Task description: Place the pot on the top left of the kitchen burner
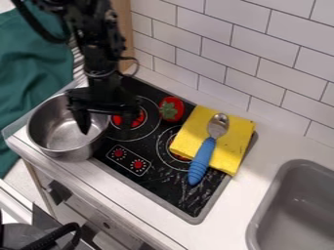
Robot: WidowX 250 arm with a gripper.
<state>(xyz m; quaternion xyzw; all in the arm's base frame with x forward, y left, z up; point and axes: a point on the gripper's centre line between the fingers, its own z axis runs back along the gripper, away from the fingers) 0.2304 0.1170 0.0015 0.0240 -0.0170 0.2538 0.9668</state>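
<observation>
1. One pot (55, 128), metal and upright, sits at the left end of the one stove top (171, 191), beside the burner ring with the red center (137, 128).
2. Two burner rings show; the second is partly under one yellow cloth (235, 134).
3. Two red dials (118, 153) sit on the stove's single control panel.
4. One toy strawberry (172, 108), red with a green top, lies between the nearer ring and the cloth.
5. One spoon (218, 126) lies across the cloth, its blue handle reaching past the cloth's lower edge.
6. One gray sink (297, 215) is at the lower right.
7. One arm comes in from the upper left, its gripper (107, 126) hanging down at the pot's right side.
8. The gripper is spread open: one finger points down into the pot, the other is over the stove side.
</observation>
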